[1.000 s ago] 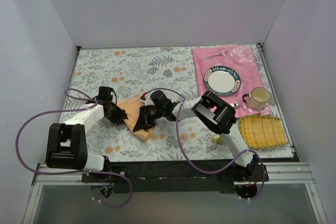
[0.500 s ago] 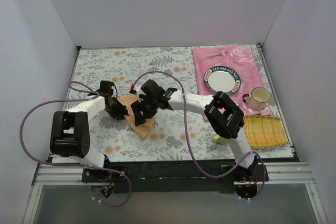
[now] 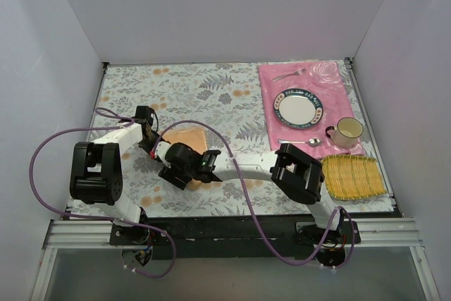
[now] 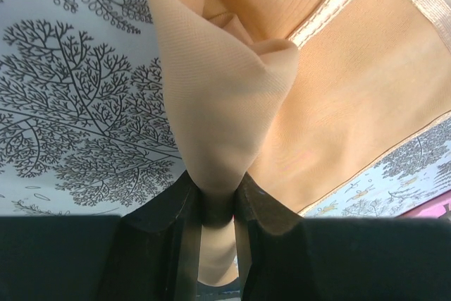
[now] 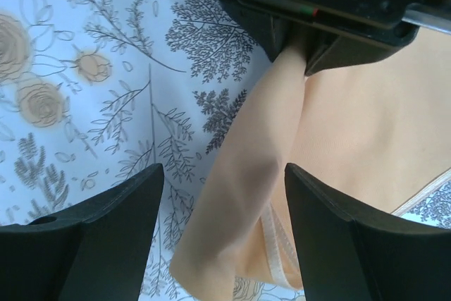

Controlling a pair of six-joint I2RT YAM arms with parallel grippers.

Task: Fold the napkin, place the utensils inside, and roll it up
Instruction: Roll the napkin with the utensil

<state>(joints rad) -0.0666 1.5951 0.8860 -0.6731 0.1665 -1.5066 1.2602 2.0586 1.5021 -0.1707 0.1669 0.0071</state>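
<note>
Left pincer (image 4: 218, 206) clamps napkin (image 4: 338, 103); right pincer (image 5: 222, 188) stands apart. Folding in progress; fork (image 3: 289, 74) and spoon (image 3: 311, 142), right of frame, not yet placed; rolling pending.

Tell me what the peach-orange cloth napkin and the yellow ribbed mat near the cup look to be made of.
The peach-orange napkin looks like thin woven fabric, possibly synthetic: fine weave, faint sheen, stitched hem, soft folds. The yellow mat seems woven straw or bamboo: ribbed strands, matte.
</note>
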